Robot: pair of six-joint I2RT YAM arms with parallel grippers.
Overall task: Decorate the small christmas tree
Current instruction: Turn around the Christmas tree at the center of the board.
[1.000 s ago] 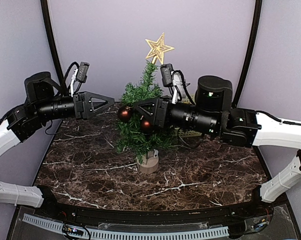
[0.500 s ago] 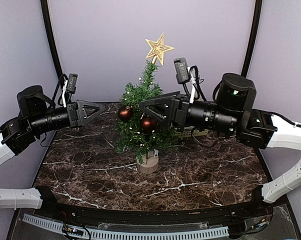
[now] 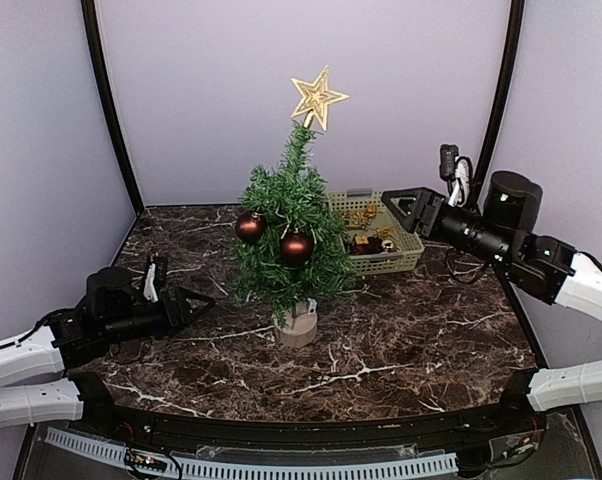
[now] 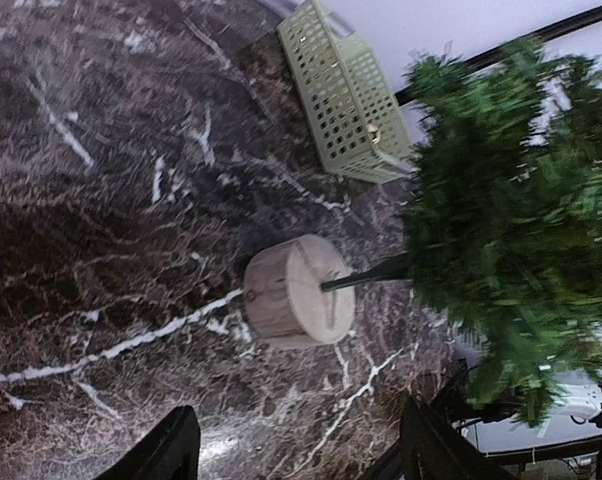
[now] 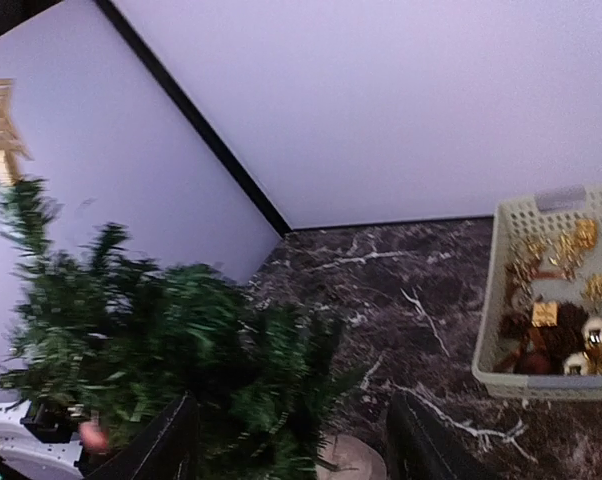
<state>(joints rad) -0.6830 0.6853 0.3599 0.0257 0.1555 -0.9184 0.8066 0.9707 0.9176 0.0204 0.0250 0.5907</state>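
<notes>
Left wrist: small christmas tree (image 4: 501,230) blurred, top cropped; left fingers (image 4: 169,452), right fingers (image 5: 174,445) spread, empty.

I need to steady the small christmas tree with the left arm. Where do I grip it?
Probably the small christmas tree's thin bare trunk just above its round base, clear of branches. Bring the open left pincer in low from the left, jaws either side of the trunk.
</notes>
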